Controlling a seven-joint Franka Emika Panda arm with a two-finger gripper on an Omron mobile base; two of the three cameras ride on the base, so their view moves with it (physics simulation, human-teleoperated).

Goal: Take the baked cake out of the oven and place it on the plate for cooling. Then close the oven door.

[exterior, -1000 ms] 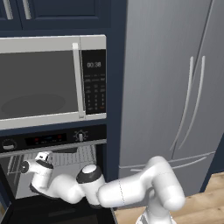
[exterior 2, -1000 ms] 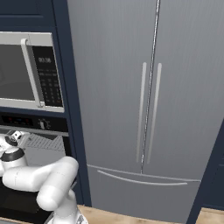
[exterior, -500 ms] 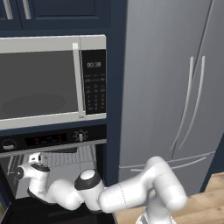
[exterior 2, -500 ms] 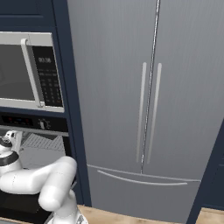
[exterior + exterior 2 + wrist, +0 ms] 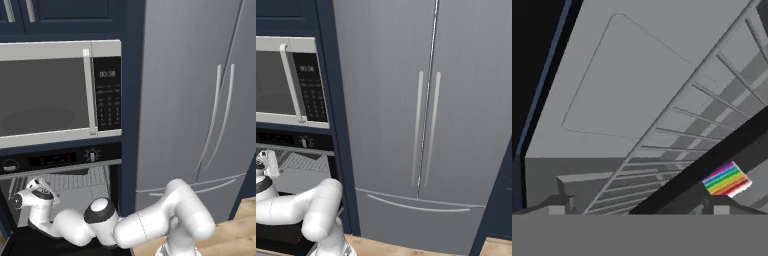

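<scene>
At your seven o'clock, inside the oven [image 5: 75,182], your gripper [image 5: 31,186] spreads wide and empty, rainbow cake [image 5: 726,179] low on the rack, nothing lifted, oven door [image 5: 55,246] still down.

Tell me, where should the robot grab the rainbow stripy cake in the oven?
Probably across its two opposite sides, coming in level through the open front of the oven. The cake looks low and flat beside the wire rack, and a dark bar lies beside it, but most of it is in plain view. The open gripper should line up with it first.
</scene>
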